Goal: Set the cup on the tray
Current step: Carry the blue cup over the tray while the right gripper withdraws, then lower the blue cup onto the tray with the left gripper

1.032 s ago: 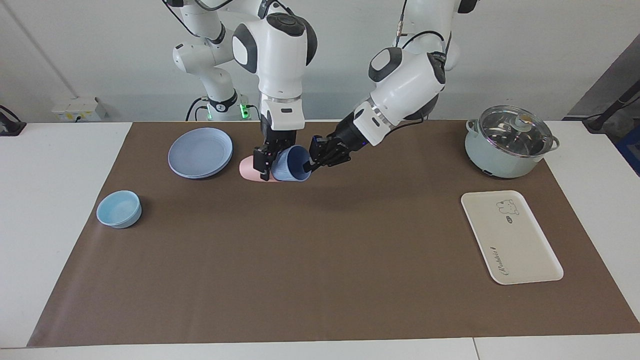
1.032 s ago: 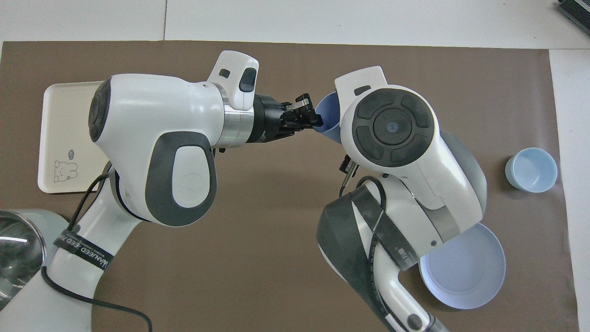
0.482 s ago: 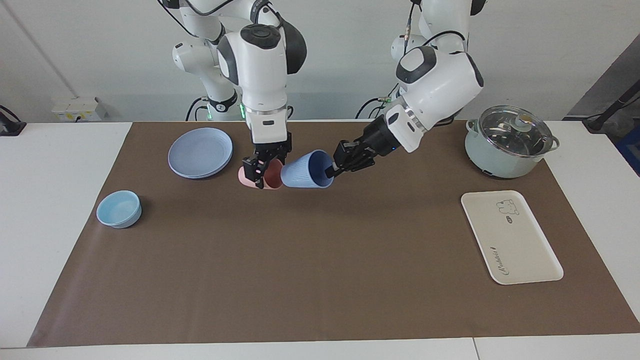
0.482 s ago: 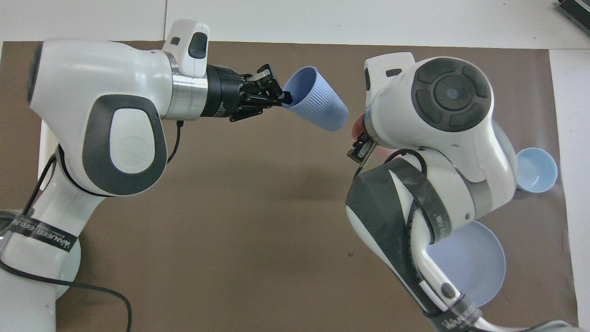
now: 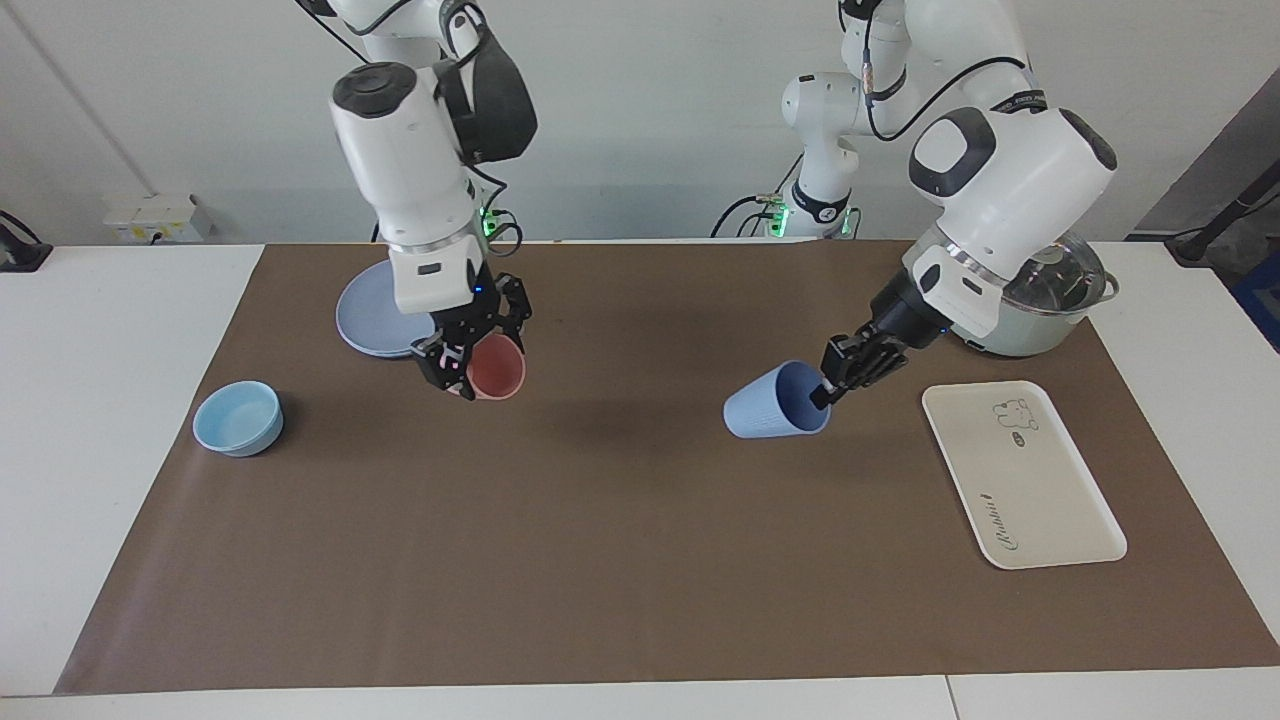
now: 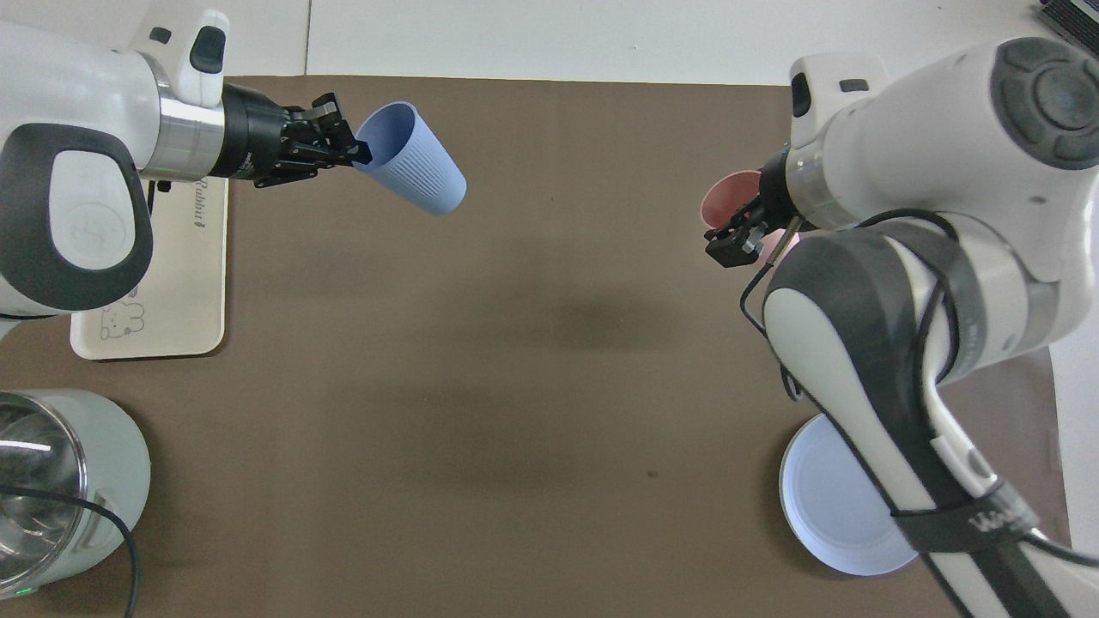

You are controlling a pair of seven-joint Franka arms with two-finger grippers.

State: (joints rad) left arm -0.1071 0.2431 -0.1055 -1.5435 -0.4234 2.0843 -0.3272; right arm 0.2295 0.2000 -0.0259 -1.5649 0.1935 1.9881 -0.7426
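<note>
Left gripper (image 5: 822, 392): it is closed on the rim of the blue cup (image 5: 775, 403), with one fingertip inside the mouth. It hangs in the air over the brown mat (image 5: 620, 560), just beside the tray's long edge that faces the middle of the table.
Blue cup: it is held up in the air and tilted on its side. The mouth points toward the left gripper and the bottom points toward the middle of the table. It does not touch the mat and it is not over the tray.
Tray (image 5: 1050, 500): it lies flat on the mat at the left arm's end of the table. Nothing lies on it. The bear drawing is at the end nearer to the robots, the cursive writing at the other end.
Right gripper (image 5: 462, 362): it is holding the pink cup (image 5: 495, 368) across its width. It is in the air over the mat.
Pink cup: it is tilted, and its open mouth is turned toward the facing camera.
Round plate (image 5: 372, 322): blue, on the mat near the robots, partly hidden by the right arm.
Bowl (image 5: 238, 418): light blue, on the mat at the right arm's end of the table.
Pot (image 5: 1040, 310): pale green with a glass lid, nearer to the robots than the tray.
</note>
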